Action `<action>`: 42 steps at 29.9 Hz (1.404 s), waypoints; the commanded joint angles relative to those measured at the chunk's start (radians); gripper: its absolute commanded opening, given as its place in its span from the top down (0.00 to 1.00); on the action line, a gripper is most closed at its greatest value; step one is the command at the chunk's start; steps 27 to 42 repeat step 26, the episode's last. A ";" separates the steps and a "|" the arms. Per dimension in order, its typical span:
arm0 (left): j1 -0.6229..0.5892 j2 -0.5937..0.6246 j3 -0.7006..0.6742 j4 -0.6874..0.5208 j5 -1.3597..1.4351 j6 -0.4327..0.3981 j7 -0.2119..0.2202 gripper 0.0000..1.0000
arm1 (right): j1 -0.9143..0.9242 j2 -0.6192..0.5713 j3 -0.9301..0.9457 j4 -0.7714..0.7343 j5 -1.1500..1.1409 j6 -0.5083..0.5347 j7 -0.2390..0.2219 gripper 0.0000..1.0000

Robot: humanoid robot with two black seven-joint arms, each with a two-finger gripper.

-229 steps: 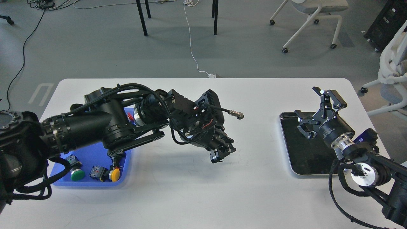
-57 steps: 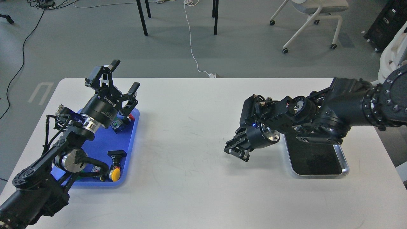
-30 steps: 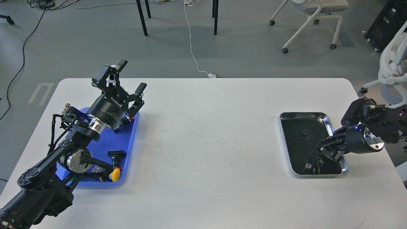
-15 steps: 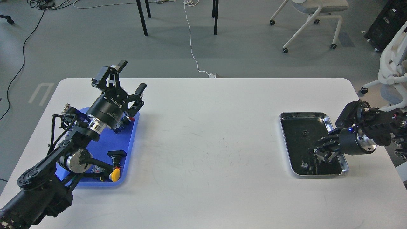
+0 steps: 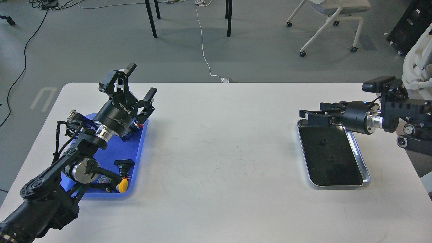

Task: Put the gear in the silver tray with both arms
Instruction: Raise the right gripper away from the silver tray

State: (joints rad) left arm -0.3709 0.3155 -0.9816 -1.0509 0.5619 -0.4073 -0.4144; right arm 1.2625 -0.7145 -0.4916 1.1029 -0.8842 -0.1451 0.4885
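Two grippers in view. At left, left gripper [image 5: 130, 84] raised above blue tray's [image 5: 135, 148] far end, fingers spread wide, holding nothing. At right, silver tray [image 5: 366, 175] flat on white table [image 5: 216, 162], two small dark gears [image 5: 323, 141] on its bottom. Right gripper [image 5: 308, 116] level over tray's far rim, side-on; opening cannot be told.

Bare white table [image 5: 216, 152] between the trays, right hand [image 5: 312, 116] over silver tray [image 5: 366, 175] far rim
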 commanded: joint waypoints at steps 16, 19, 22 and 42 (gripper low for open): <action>-0.005 -0.038 0.009 0.000 0.062 0.062 -0.012 0.02 | -0.506 0.306 0.812 0.008 0.783 -0.004 0.000 0.02; -0.010 -0.035 0.006 0.002 0.053 0.062 -0.007 0.02 | -0.544 0.317 0.844 0.015 0.780 -0.001 0.000 0.01; 0.000 -0.036 -0.003 0.002 0.052 0.061 -0.009 0.02 | -0.555 0.319 0.846 0.040 0.759 0.001 0.000 0.01; 0.004 -0.046 -0.005 0.002 0.052 0.064 -0.012 0.02 | -0.558 0.313 0.846 0.055 0.755 0.001 0.000 0.01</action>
